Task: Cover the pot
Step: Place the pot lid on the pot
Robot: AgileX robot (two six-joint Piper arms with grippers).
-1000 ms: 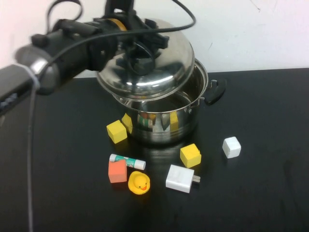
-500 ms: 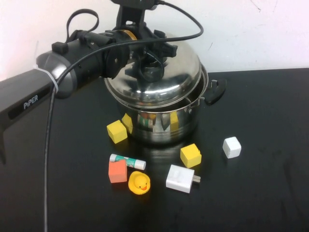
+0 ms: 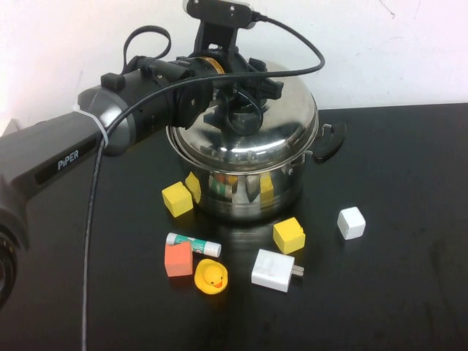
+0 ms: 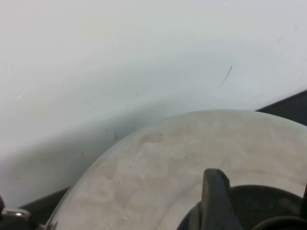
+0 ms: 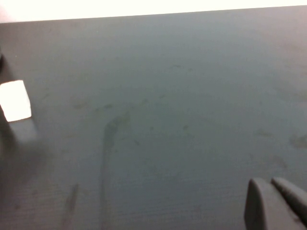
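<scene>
Left gripper (image 3: pixel 238 110), clamped on the lid (image 3: pixel 252 135) knob, had swung it toward 3 o'clock, nearly seated on the pot (image 3: pixel 252 186); right gripper (image 5: pixel 276 201) sat parked, pinched together.

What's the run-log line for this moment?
left gripper: shut on lid knob | lid: over pot, near seated | right gripper: parked above table, shut

The black bench (image 3: pixel 409 219) carries the steel pot (image 3: pixel 248 194) toward its far side. Before it lie 2 yellow blocks (image 3: pixel 177 199) (image 3: pixel 289 235), a white cube (image 3: pixel 351 222), a white charger plug (image 3: pixel 273 270), a glue stick (image 3: pixel 192 244), an orange block (image 3: pixel 178 259) and a yellow rubber duck (image 3: pixel 210 277).

The left gripper (image 3: pixel 235 110) sits above the pot on the lid knob; the right gripper (image 5: pixel 273 203) hangs over bare bench.
</scene>
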